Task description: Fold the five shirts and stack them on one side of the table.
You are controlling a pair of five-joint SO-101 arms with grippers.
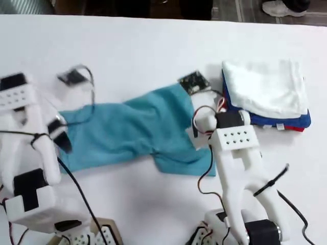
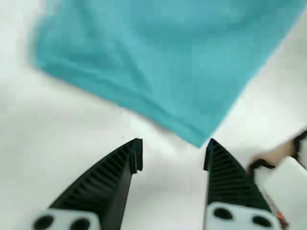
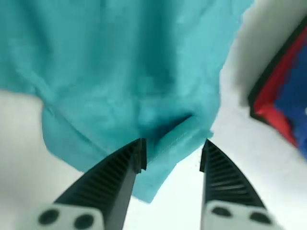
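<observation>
A teal shirt [image 1: 138, 130] lies spread flat across the middle of the white table [image 1: 127, 46]. My left gripper [image 2: 173, 155] is open just above the table, its tips a little short of a corner of the teal shirt [image 2: 168, 62]. In the high view it sits at the shirt's left edge [image 1: 60, 135]. My right gripper [image 3: 172, 153] is open at the shirt's right side, and a raised fold of the teal cloth [image 3: 177, 134] lies between its fingertips. A stack of folded shirts [image 1: 265, 89], white on top of blue and red, stands at the back right.
The stack's red and blue edges [image 3: 283, 105] lie close beside the right gripper. Both arm bases and their loose cables [image 1: 76, 184] crowd the table's front edge. The far edge of the table [image 1: 153, 18] runs along the back.
</observation>
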